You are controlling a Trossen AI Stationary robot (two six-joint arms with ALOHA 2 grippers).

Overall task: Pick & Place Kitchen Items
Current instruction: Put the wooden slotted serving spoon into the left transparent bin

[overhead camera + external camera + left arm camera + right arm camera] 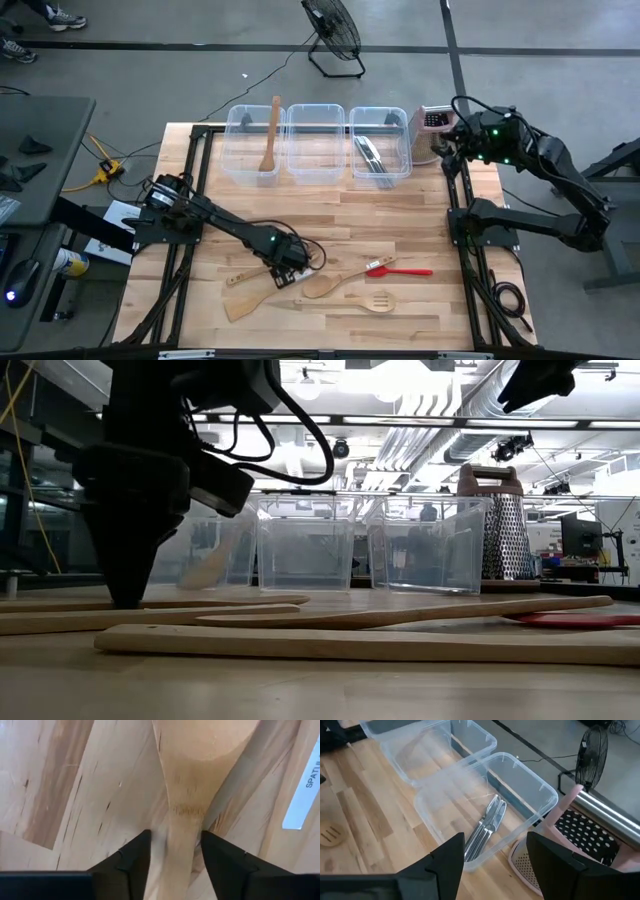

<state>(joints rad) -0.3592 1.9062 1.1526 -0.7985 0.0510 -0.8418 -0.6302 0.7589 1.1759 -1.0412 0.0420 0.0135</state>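
On the wooden table (420, 215) three clear tubs (317, 142) line the far edge; one holds a wooden spoon (270, 135), another metal knives (485, 832). We are mid-pick: our left gripper (172, 851) is down at the near side, jaws narrowly straddling the neck of another wooden spoon (187, 795), not visibly pinching it. Nearby lie wooden spatulas (330, 303) and a red spatula (397, 269). Next we judge: close, lift, carry to a tub. Our right gripper (492, 851) hovers half open above the knife tub.
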